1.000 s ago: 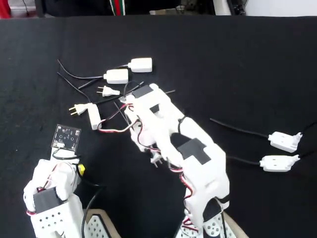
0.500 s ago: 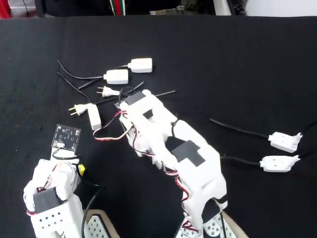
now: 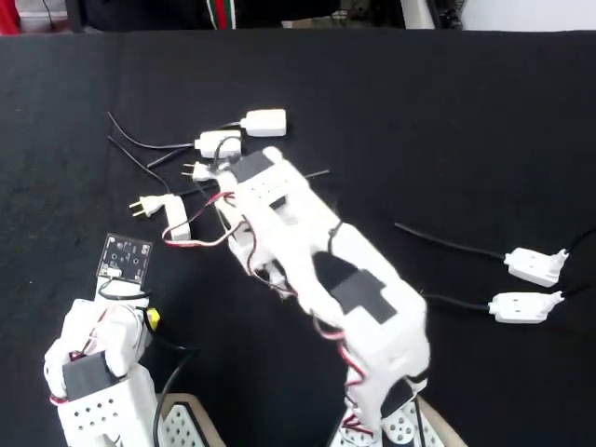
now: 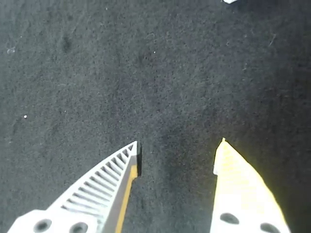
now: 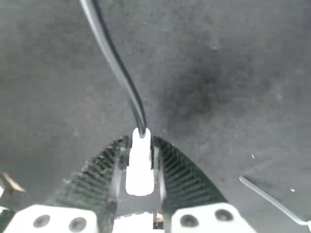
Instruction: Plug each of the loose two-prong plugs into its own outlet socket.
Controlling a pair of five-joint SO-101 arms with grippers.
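Where the right arm (image 3: 307, 251) stretches across the black cloth bench (image 3: 447, 121), its right jaws are closed on a small white plug (image 5: 139, 170). The plug is a smooth moulded piece pinched between two ribbed plastic faces. A glossy black cord (image 5: 114, 63) runs from the plug's end away over the matte, lint-flecked cloth.

Four white sockets lie on the bench, all rounded oblong blocks. The near socket (image 3: 216, 142) lies right at that arm's tip, and the far socket (image 3: 265, 122) is just past it. The other two, an upper socket (image 3: 533, 265) and a lower socket (image 3: 521, 305), lie well apart from the arm on its other side, each on a thin black cord.

Just beside the arm's tip lies a loose plug (image 3: 197, 170), small and white with two short prongs. Near it, on the same side of the arm, is a pronged block (image 3: 176, 220), a white oblong with two yellowish metal prongs at one end. That makes three pronged pieces, counting the held one.

The left arm (image 3: 98, 363) sits folded beside the right arm's base. Its left jaws stand open above the cloth, holding nothing. One face is ribbed white plastic and the other is a plain yellowish wedge.
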